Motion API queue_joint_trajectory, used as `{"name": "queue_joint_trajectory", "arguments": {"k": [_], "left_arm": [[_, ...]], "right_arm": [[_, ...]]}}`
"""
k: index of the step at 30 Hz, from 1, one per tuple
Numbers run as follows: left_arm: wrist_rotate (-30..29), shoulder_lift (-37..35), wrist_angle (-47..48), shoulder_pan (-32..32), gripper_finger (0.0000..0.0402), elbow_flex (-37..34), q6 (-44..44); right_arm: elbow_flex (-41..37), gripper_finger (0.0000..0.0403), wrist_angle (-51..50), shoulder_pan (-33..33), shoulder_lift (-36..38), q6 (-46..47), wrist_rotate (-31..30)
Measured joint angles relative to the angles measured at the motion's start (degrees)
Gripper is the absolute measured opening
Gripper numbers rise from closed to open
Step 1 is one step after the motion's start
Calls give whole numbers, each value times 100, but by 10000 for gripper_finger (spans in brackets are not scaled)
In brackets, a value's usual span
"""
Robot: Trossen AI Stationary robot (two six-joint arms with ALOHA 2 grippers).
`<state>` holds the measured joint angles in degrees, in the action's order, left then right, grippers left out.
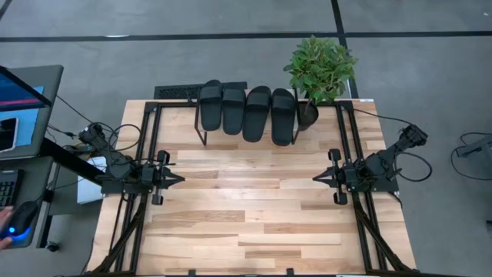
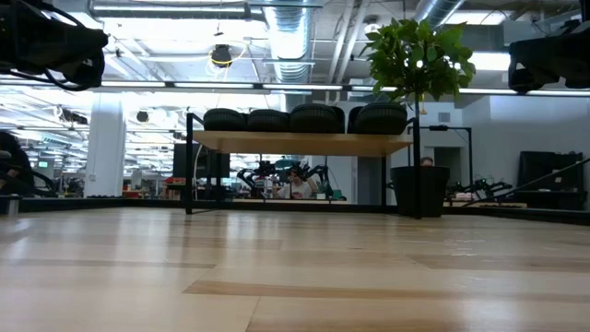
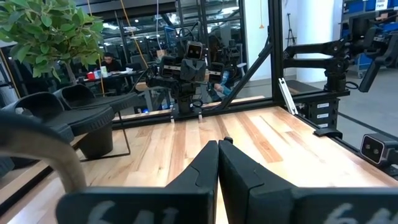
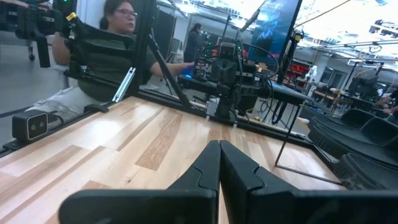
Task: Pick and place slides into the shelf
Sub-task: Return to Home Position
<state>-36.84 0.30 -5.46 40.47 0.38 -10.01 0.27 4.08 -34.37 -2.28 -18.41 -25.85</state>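
Observation:
Several black slides (image 1: 247,111) lie side by side across the shelf (image 1: 201,127) at the table's far edge, soles down on its board; in the low view the slides (image 2: 304,119) sit on the light-wood shelf board (image 2: 304,141). My left gripper (image 1: 181,179) hovers at the table's left side, shut and touching nothing; its own view shows the closed tips (image 3: 218,144). My right gripper (image 1: 315,178) hovers at the right side, shut and free as well, tips together (image 4: 219,145). Both point toward the table's middle.
A potted plant (image 1: 319,73) stands at the shelf's right end. Black frame rails (image 1: 146,154) run along both table sides. A person (image 4: 109,50) sits beyond the left edge by a monitor (image 1: 19,92). Bare planks (image 1: 246,208) lie between the grippers.

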Motion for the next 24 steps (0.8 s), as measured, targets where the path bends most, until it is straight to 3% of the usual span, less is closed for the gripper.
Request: {"name": "queue_joint_trajectory", "arguments": {"k": [24], "left_arm": [[-1,-2,-1,0,0,0,5]], "right_arm": [[0,0,0,0,0,-1,0]]}}
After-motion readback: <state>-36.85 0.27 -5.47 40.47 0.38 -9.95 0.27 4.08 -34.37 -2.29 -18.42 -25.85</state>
